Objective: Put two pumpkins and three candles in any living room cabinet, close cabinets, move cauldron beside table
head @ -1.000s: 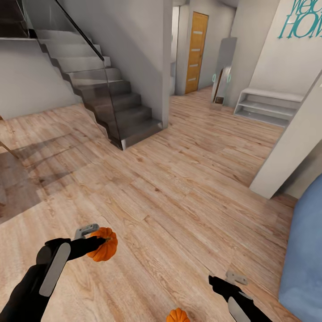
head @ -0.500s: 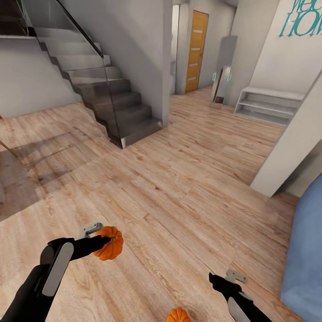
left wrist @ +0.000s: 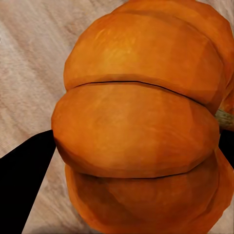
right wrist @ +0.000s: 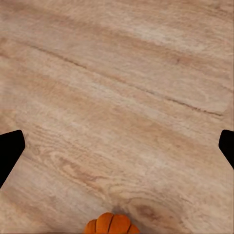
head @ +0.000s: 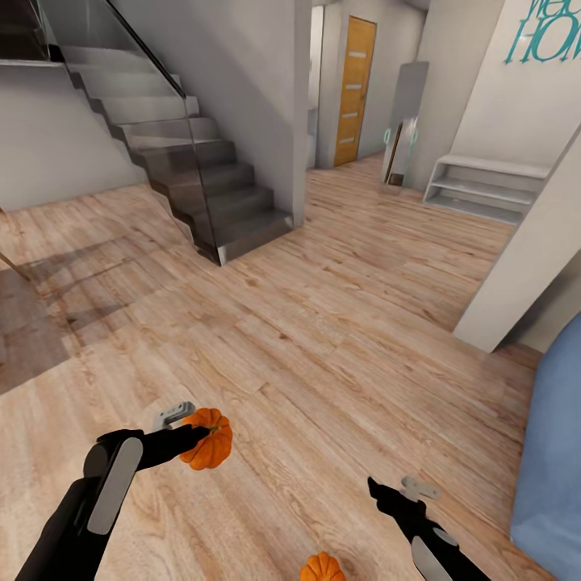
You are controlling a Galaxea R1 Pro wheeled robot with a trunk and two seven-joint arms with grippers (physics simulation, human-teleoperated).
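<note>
I am carrying one pumpkin (head: 207,438) in my left fingers (head: 196,436), clamped on its ribbed sides above the plank floor (head: 323,339). In the left wrist view the pumpkin (left wrist: 141,122) is lying on its side to the camera, its ribs running crosswise and its short stem (left wrist: 224,118) pointing off to one edge of the fruit. A second pumpkin (head: 322,568) is sitting on the floor between my two arms, nearer my right fingers (head: 393,490), which are hanging spread wide and holding nothing; the right wrist view is catching that pumpkin's top (right wrist: 110,224) with bare boards between the dark fingertips (right wrist: 9,148). That is making two pumpkins counted. Ahead, a grey staircase (head: 202,186) is rising beside an orange door (head: 356,81), with a low white shelf (head: 484,190) against the far wall.
</note>
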